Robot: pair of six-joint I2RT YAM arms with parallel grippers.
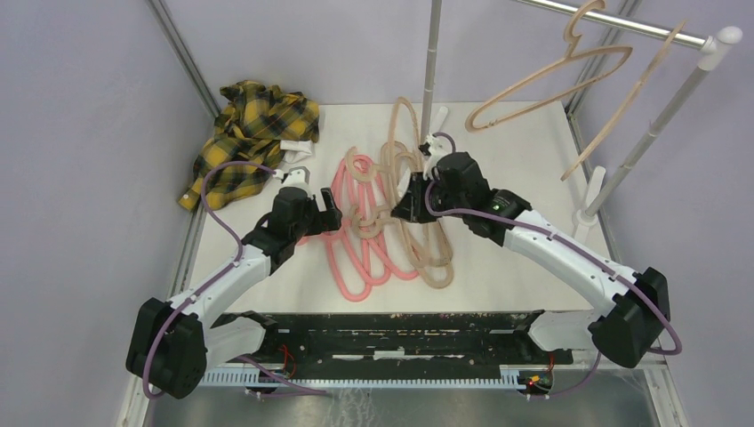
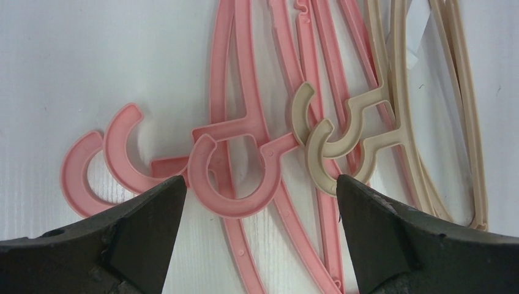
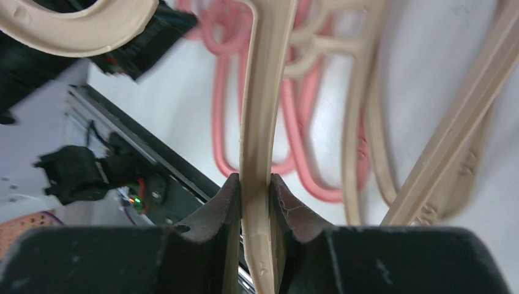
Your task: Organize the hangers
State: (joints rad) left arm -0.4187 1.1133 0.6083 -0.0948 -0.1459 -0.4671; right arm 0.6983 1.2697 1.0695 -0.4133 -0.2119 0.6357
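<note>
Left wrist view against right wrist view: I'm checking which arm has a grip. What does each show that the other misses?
Only the left wrist view shows the left gripper open, holding nothing, its fingers framing a pink hanger hook, beige hooks beside it. Only the right wrist view shows the right gripper shut on a beige hanger and the black base rail. Both show pink and beige hangers piled on the white table.

Robot lab cell, two bolted-down arms, plain lilac walls, metal frame posts, clothes rail
</note>
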